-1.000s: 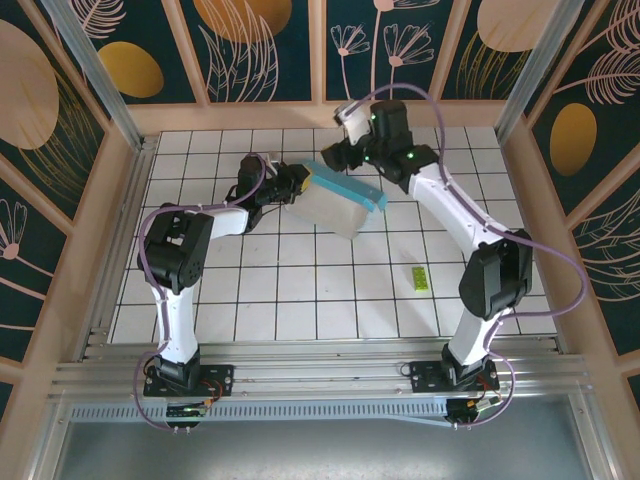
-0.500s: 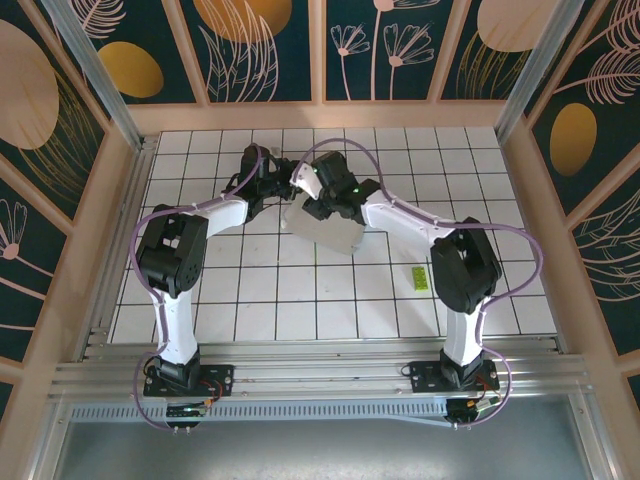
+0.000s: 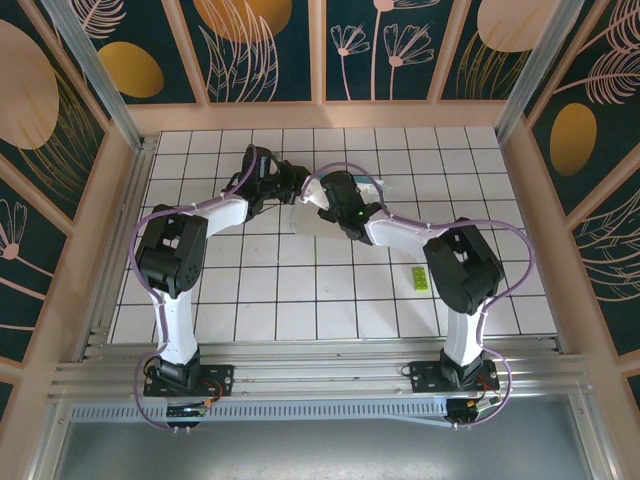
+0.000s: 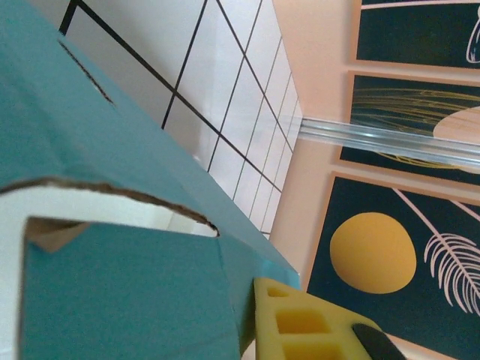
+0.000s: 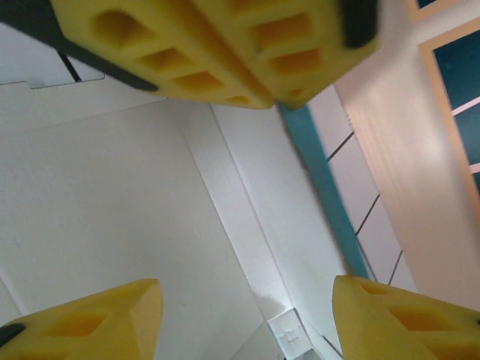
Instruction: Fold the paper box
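**Paper box [image 3: 308, 222] being gripped by the left gripper [image 3: 292, 186], with the right gripper [image 3: 320, 204] spread above it**

The paper box is being held over the tiled table [image 3: 250, 300], to the left of the yellow-green slip [image 3: 421, 279], farther from the arm bases than the slip and well apart from it. In the top view its white side is being shown upward. In the left wrist view its teal side [image 4: 112, 292] is being shown, creased and with a cut flap edge.

At the box edge farthest from the slip, the left gripper is being kept clamped. In the right wrist view its two yellow fingers [image 5: 172, 60] are being pressed together where the box's teal rim meets the white wall. One of those fingers [image 4: 300, 326] is being seen touching the teal card in the left wrist view.

The right gripper is being held between the left gripper and the slip, over the white inner face [image 5: 112, 195] of the box. Its fingers [image 5: 90, 319] are being kept wide apart, with nothing between them, and whether they are touching the card cannot be told.

The slip is lying flat on the tiles, just beside the right arm's elbow.
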`<state>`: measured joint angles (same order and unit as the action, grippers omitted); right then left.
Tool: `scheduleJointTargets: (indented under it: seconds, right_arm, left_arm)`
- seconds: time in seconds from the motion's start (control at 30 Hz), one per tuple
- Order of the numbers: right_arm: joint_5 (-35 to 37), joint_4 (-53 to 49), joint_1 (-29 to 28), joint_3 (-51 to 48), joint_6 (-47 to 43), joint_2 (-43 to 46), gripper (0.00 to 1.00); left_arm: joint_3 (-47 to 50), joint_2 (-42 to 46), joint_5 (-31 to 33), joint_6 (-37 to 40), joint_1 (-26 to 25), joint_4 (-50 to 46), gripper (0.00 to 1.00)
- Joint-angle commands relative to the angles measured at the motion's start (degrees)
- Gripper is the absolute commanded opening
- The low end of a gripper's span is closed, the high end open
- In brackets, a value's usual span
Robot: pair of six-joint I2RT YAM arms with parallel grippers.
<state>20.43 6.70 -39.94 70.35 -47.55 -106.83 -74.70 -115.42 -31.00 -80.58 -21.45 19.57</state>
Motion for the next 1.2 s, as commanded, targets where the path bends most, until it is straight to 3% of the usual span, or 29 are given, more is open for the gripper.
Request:
scheduleJointTargets:
  seconds: [0.0,0.33,0.6,0.73,1.1,1.17]
  right_arm:
    - [-1.6,6.9,0.9,-0.9,-3.1,4.6,0.63]
    - [-4.1,13.3,3.3,-0.4,-7.7,-0.2,0.64]
    - [-12.0,6.4,3.8,2.1,-6.1,-1.8,0.68]
    - [-7.9,12.4,4.1,1.3,-7.4,-3.6,0.61]
    - [-7.5,18.3,4.0,0.9,-9.6,-5.8,0.31]
    - [-9.2,17.7,3.8,-0.1,-9.7,-4.9,0.33]
  left_arm:
    - [-1.1,0.7,-0.2,-3.1,-0.4,-5.5,0.1]
    - [-1.9,0.6,-0.3,-4.0,-0.4,-4.9,0.09]
    - [-2.4,0.3,-0.6,-4.1,-0.4,-4.8,0.09]
    - [-2.3,0.4,-0.8,-4.3,-0.3,-4.8,0.08]
    - [-1.9,0.7,-1.1,-5.1,-0.4,-3.9,0.08]
    - [-1.9,0.6,-1.3,-5.4,-0.4,-3.7,0.08]
